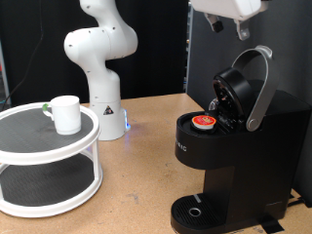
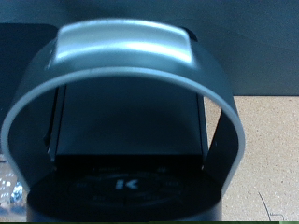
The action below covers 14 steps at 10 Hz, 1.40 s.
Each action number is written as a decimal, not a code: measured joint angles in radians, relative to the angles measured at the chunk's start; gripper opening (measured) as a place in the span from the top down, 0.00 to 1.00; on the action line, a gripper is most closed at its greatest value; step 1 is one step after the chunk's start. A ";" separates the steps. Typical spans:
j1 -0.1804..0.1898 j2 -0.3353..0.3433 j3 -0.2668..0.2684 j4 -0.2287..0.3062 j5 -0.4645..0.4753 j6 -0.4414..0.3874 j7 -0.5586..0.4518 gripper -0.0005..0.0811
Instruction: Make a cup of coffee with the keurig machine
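The keurig machine (image 1: 234, 146) stands at the exterior view's right with its lid (image 1: 234, 90) tipped up and its silver-grey handle (image 1: 261, 86) raised. A small pod with a red-orange top (image 1: 204, 121) sits in the open chamber. My gripper (image 1: 230, 27) hangs at the exterior view's top, just above the raised handle, open and holding nothing. The wrist view looks down on the handle's silver arch (image 2: 123, 49) and the black lid (image 2: 121, 182); my fingers do not show there. The white cup (image 1: 66, 113) stands upright on a round white stand at the exterior view's left.
The cup rests on the top tier of a two-tier white stand (image 1: 49, 161). The robot's white base (image 1: 102, 93) rises behind it at centre. The machine's round drip base (image 1: 200, 210) is at the bottom. Wooden tabletop (image 1: 136, 180) lies between stand and machine.
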 joint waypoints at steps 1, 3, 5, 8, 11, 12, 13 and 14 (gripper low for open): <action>0.002 0.009 0.013 0.004 0.000 0.015 0.018 0.01; 0.009 0.029 0.038 0.016 0.001 0.043 0.043 0.01; 0.017 0.045 0.056 0.033 0.003 0.058 0.045 0.13; 0.022 0.049 0.078 0.035 0.004 0.069 0.046 0.53; 0.023 0.052 0.096 0.035 0.005 0.070 0.049 0.74; 0.024 0.054 0.104 0.035 0.005 0.074 0.055 0.93; 0.024 0.059 0.113 0.035 0.005 0.086 0.066 0.97; 0.024 0.065 0.123 0.034 0.004 0.098 0.076 0.97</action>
